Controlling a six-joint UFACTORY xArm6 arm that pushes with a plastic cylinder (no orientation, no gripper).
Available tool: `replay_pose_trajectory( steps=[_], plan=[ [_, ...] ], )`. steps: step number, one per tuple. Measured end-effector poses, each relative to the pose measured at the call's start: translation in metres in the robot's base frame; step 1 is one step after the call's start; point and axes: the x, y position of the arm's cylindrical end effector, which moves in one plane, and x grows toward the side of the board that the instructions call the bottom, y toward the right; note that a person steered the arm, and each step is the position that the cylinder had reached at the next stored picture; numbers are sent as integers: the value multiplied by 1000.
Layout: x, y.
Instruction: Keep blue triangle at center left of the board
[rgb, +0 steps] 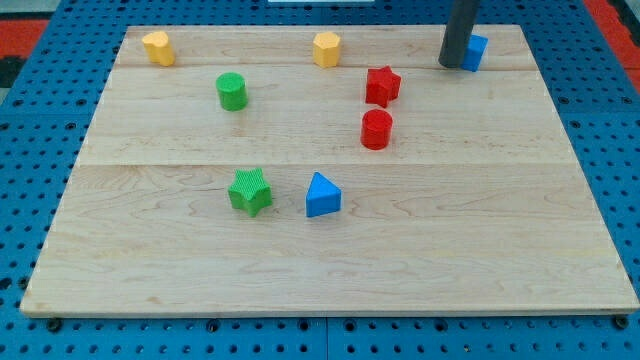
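Near middle of tabletop (150, 280), slightly left: blue triangle (322, 195), green star (249, 190) just beside on its left; my tip (453, 64) at far right, touching blue block (476, 51), partly hidden; triangle lies near-left of tip, well apart; no jaws, rod only; red star (382, 85), red cylinder (376, 129) between.

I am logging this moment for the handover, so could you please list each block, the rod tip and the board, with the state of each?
blue triangle: lower middle, beside green star
green star: left of triangle, apart
green cylinder: upper left, alone
red star: above red cylinder
red cylinder: upright
yellow block: top left
yellow hexagon: top middle
blue block: top right, partly hidden
my tip: against blue block's left
board: flat
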Motion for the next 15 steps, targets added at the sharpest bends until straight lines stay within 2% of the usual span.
replay_pose_trajectory(
  steps=[1,2,4,7,9,10,12,13,14,15],
  plan=[
    [17,-9],
    [80,-27],
    [101,-39],
    [202,-100],
    [242,-155],
    [251,-187],
    [174,-249],
    [174,-247],
    [170,-204],
    [151,-214]
  ],
)
